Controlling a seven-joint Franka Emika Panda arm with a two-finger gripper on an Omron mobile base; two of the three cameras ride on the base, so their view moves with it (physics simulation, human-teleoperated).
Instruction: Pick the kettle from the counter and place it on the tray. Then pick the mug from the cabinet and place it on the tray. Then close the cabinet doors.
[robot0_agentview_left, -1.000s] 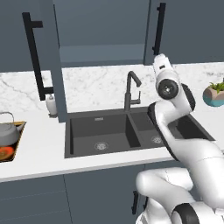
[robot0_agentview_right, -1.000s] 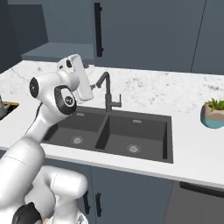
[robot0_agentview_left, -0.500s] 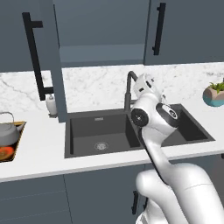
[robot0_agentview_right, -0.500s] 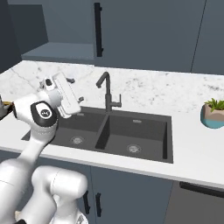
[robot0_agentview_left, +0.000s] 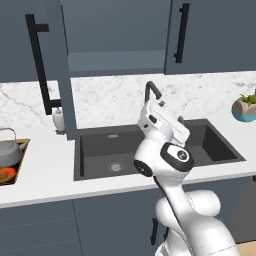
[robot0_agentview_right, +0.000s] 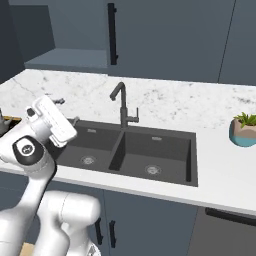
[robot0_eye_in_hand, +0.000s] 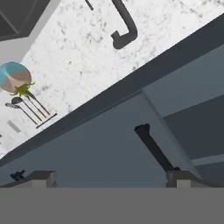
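Kettle (robot0_agentview_left: 9, 151) sits on your tray (robot0_agentview_left: 11, 176) at the counter's (robot0_agentview_left: 50, 165) far left. Your gripper (robot0_eye_in_hand: 109, 176) points at a cabinet door (robot0_eye_in_hand: 100, 153), fingers spread wide, empty.

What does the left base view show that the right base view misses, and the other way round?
The left base view shows more of the squat grey metal kettle sitting on the yellow-rimmed patterned tray, and alone has the small white soap bottle, and the open slate-blue cabinet door with its black bar handle. The right base view alone has a dark bar handle at its lower right, below the counter. Both share the black double sink, the black tap, the white marble counter, the potted plant and the white arm.
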